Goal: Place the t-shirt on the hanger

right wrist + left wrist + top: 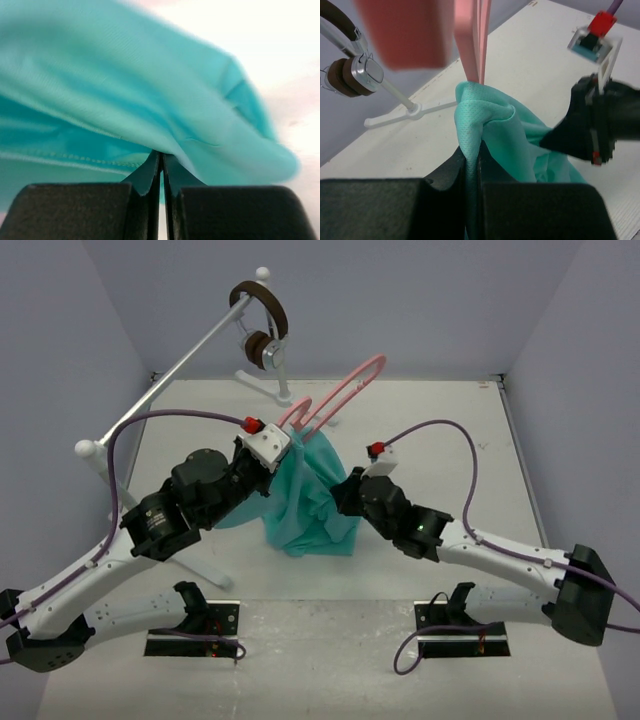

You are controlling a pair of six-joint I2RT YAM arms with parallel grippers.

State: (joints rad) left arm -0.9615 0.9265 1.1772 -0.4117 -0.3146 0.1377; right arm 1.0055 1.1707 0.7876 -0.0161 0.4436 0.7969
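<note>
Set on a white table (440, 475), scuffed and greyer toward the near edge. Boxed in by plain lilac-grey walls (400, 300) at the left, the rear and the right. Crossed at the rear left by a white rail stand (170, 375), slanted upward, with brown headphones (262, 325) hung over the raised end. Trailed with purple cables (470, 455) looping from both arms.

Saw the t-shirt (310, 505) at mid-table between the two arms, gathered into an upright teal bunch, top lifted, bottom folds down at the table; could not tell whether resting there.

Found the left gripper (472, 162) at the bunch's top, fingers narrow and clamped on a fold of mesh cloth. Found the hanger (345, 390) just above that grip, tilted up toward the rear right, pink bars running down into the cloth right beside the pinched fold.

Found the right gripper (161, 165) against the bunch's right side, fingers drawn together to a hairline gap, cloth draped over the tips. Could not tell whether any cloth was caught between them.
</note>
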